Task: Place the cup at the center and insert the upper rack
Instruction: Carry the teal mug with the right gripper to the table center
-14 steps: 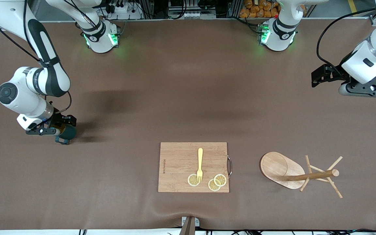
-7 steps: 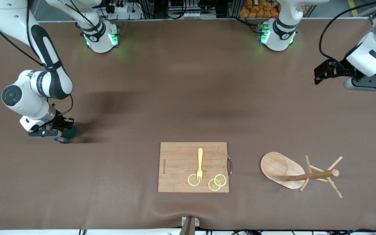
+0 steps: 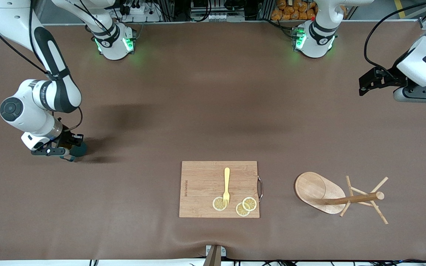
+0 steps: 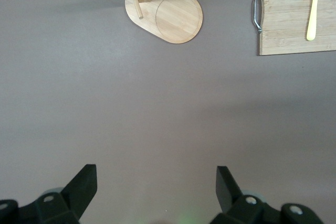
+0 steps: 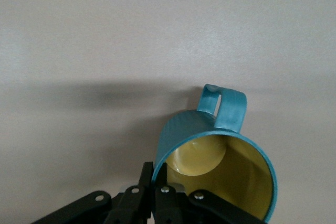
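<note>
While the left gripper (image 4: 155,190) is held high over bare tabletop at the left arm's end of the table, fingers (image 4: 84,182) spread wide with nothing between them, the right gripper (image 3: 66,147) is clamped on the rim of the cup (image 3: 77,150) at the right arm's end. In the right wrist view the cup (image 5: 220,156) is seen pinched at its wall by closed fingertips, one inside the yellowish interior and one outside, handle pointing away from the gripper (image 5: 157,182). Whether the cup base is touching the table (image 3: 198,103) cannot be told; it is tilted and at most just above the surface. The upper rack (image 3: 331,194) is standing upright toward the left arm's end, oval base flat on the table, post rising from it, pegs splayed around the post. The board is lying flat near the front camera edge at mid table, well apart from the cup. A yellow fork (image 3: 226,186) and three lemon slices (image 3: 245,207) are resting on the board; the fork tines are overlapping one slice. Rack and board are also seen in the left wrist view, rack (image 4: 168,17) beside board (image 4: 294,19), not touching.
</note>
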Controlling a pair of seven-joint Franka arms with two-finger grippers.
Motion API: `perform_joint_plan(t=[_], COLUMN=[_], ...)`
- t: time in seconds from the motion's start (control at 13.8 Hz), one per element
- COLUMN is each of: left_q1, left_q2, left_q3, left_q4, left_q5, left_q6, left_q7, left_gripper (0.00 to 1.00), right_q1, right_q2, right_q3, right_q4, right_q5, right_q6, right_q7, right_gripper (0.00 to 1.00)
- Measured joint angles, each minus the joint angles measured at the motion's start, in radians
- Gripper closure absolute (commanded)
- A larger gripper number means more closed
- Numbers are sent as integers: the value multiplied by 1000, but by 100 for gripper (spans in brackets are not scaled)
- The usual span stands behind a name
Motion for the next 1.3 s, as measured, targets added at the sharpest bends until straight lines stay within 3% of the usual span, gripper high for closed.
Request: perform_joint_plan(t=[0.43, 0.87, 1.16, 1.3], left_q1=[3, 1, -6, -10], left_q2=[2, 2, 2, 2], left_q3=[4, 7, 3, 1], left_q4=[-1, -1, -1, -1], left_q5=[0, 0, 0, 0], left_q6=[0, 0, 0, 0], left_q7=[0, 0, 0, 0], left_gripper=[0, 0, 0, 0], right_q1=[225, 504, 592, 635], right_q2=[-49, -51, -44, -14], right_q3=[9, 13, 13, 13], right_q4=[21, 166, 194, 236], right_q5=[2, 10, 133, 152], right_q6=[-100, -276, -277, -277], right_q7=[422, 936, 1160, 1313], right_gripper=[100, 100, 100, 100])
